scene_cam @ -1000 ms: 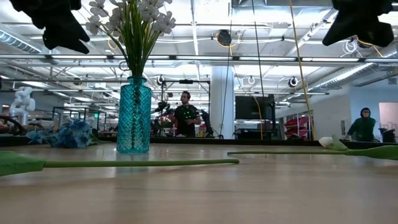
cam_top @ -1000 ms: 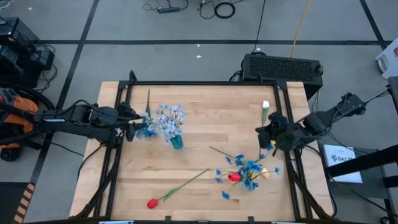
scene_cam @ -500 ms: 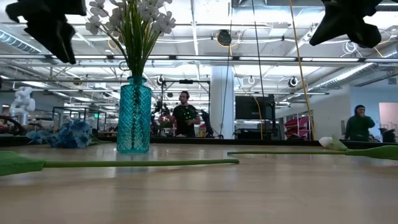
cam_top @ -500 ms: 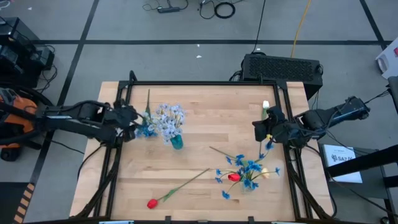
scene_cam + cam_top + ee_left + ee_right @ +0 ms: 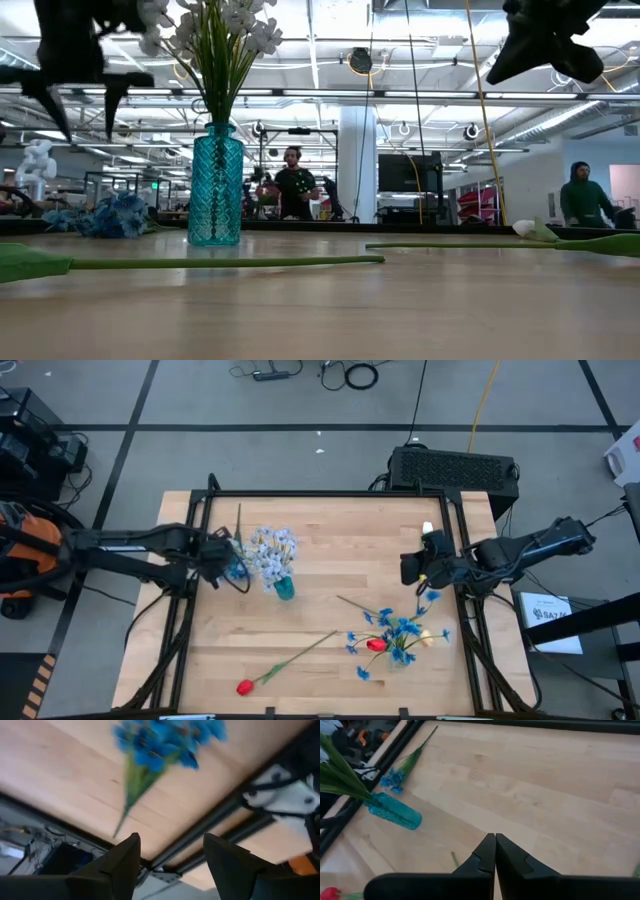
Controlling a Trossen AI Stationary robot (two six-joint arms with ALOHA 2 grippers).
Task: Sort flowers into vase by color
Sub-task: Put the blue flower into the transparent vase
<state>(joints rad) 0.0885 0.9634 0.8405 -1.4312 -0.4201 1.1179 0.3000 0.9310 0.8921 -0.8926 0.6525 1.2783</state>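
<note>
Roughly a third done by the look of it: pale sprays (image 5: 272,547) upright in teal vase (image 5: 284,588). Still loose: bright blue spray (image 5: 236,568) flat just left of vase, stem running toward far edge; blue bunch (image 5: 400,632), red tulip (image 5: 246,686) (stem diagonal toward centre), white bud (image 5: 427,530). Left gripper (image 5: 222,552) over blue spray, fingers apart, empty. Right gripper (image 5: 410,568) pinched together, empty, beside white bud.
</note>
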